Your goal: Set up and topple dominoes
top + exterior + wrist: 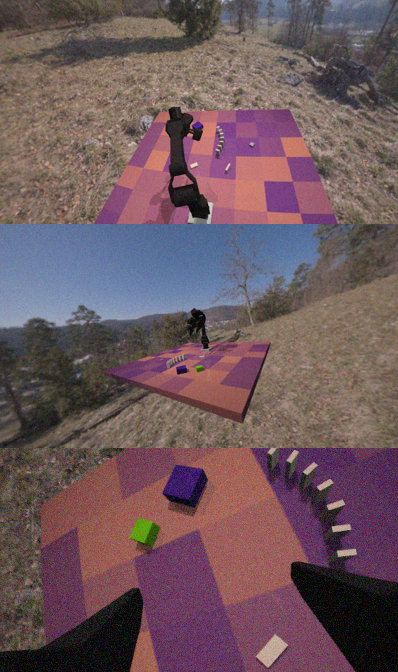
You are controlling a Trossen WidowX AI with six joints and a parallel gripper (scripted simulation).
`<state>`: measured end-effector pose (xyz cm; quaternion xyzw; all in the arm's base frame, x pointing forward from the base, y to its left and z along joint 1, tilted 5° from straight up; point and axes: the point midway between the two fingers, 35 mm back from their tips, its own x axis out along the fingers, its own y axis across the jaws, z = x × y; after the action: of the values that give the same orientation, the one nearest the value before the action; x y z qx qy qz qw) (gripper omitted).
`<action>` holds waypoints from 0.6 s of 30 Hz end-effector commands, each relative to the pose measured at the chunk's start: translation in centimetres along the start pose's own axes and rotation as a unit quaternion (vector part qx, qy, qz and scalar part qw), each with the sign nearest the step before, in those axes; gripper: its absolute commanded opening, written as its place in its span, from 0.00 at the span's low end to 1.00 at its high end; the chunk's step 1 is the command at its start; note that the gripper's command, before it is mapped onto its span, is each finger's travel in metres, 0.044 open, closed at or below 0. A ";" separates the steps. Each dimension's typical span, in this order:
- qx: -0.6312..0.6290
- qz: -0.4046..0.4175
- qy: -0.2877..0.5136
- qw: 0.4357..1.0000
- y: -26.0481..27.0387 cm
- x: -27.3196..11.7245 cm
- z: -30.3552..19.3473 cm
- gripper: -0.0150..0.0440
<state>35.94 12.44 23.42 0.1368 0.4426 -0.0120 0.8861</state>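
A curved row of several standing cream dominoes (221,138) (176,359) (335,507) stands on the patchwork table. One loose domino (193,165) (201,356) (272,650) lies flat off the row's near end, on the arm's side. Another loose domino (227,167) lies on the table to the right of it in the top view; I cannot make it out in the other views. My gripper (216,582) is open and empty, high above the table. In the wrist view the flat domino shows low between the fingers, nearer the right one, and the row is beyond the right finger.
A dark blue block (197,125) (181,369) (185,485) and a smaller green block (199,368) (145,531) sit left of the row in the top view's sense; the arm hides the green one there. A small grey block (251,144) (161,359) lies on the row's other side.
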 end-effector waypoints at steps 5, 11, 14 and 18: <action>0.252 -0.156 0.182 0.938 -5.1 6.5 -9.1 1.00; 0.358 -0.255 0.237 0.866 -7.1 7.7 -13.6 1.00; 0.358 -0.255 0.237 0.866 -6.5 7.7 -13.9 1.00; 0.358 -0.255 0.237 0.866 -6.6 8.1 -14.2 1.00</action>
<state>28.94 10.39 7.87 0.3216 0.6241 -0.3585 0.6152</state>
